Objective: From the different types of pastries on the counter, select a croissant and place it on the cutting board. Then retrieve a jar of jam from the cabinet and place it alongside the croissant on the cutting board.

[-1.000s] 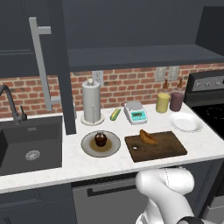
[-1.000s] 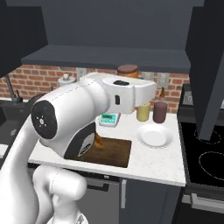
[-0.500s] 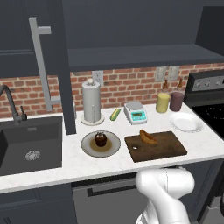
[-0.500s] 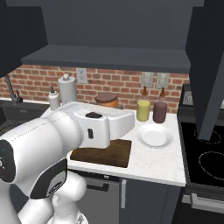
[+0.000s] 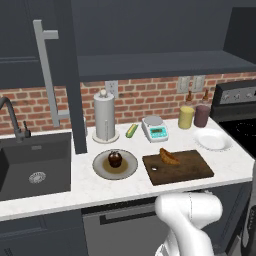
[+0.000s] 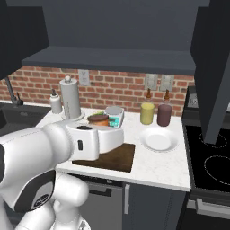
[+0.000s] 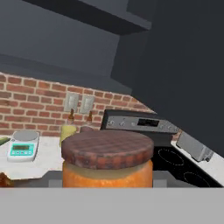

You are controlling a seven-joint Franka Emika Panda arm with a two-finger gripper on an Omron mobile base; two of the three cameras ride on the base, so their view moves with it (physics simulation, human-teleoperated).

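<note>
Jam jar (image 7: 107, 162) within the gripper's (image 7: 107, 186) grasp

The left base view looks forward and down from behind the arm's left, taking in the counter (image 5: 115, 187) from sink (image 5: 35, 162) to stove. The right base view faces the same counter from the other side; both share the cutting board (image 5: 178, 166) and scale (image 5: 154, 128). The hand view sits close behind the jam jar (image 7: 107, 158), facing the stove.
</note>
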